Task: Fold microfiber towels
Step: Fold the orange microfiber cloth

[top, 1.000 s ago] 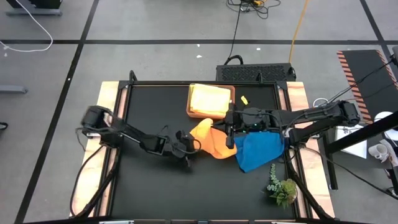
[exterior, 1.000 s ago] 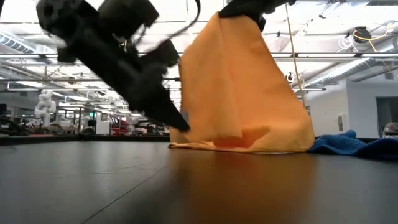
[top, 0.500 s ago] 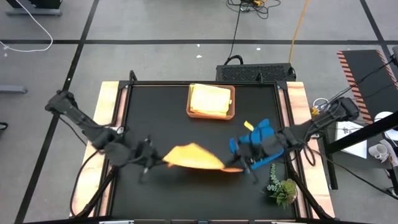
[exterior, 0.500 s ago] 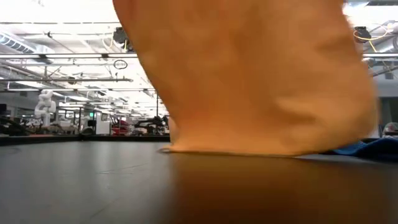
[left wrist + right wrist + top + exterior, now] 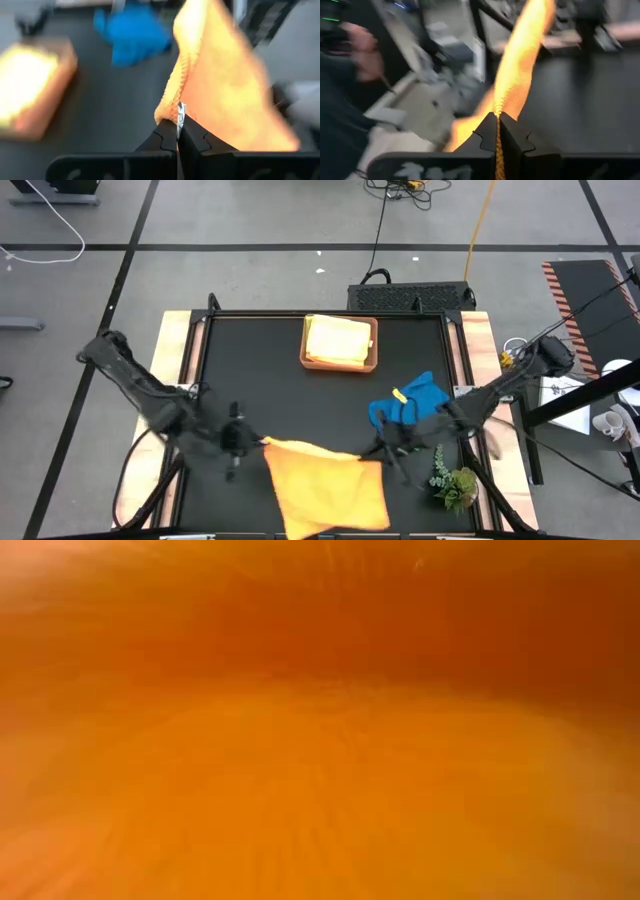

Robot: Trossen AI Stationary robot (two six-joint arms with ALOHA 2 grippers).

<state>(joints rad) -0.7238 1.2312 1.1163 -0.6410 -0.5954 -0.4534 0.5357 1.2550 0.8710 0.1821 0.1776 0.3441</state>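
Note:
An orange microfiber towel [image 5: 325, 485] is spread wide at the table's near edge, between my two grippers. It fills the whole low view [image 5: 320, 720]. My left gripper [image 5: 252, 443] is shut on its far left corner and my right gripper [image 5: 383, 452] is shut on its far right corner. A blue towel [image 5: 410, 408] lies crumpled at the right with a bit of yellow [image 5: 400, 395] on it. A folded yellow towel [image 5: 338, 338] lies in the brown tray [image 5: 372, 350] at the far middle. My left gripper [image 5: 177, 125] pinches a corner of the orange towel [image 5: 167, 111] between its two fingers, slanting down from the table's left. The cloth runs away from the fingers toward the right. My right gripper [image 5: 497, 125] pinches the opposite corner at the towel's edge [image 5: 502, 102], coming nearly level from the table's right. The far edge runs almost straight between the two holds.
A small green plant sprig [image 5: 455, 482] stands at the near right, close to my right gripper. A person [image 5: 345, 85] shows beyond the table in the right wrist view. Bare black tabletop [image 5: 260, 380] lies between the tray and the orange towel.
Both grippers have moved toward the near edge and apart, the left toward the left, the right toward the right. The orange towel, which hung bunched from my right gripper at the table's middle, has been drawn out into a wide sheet and now covers the low camera.

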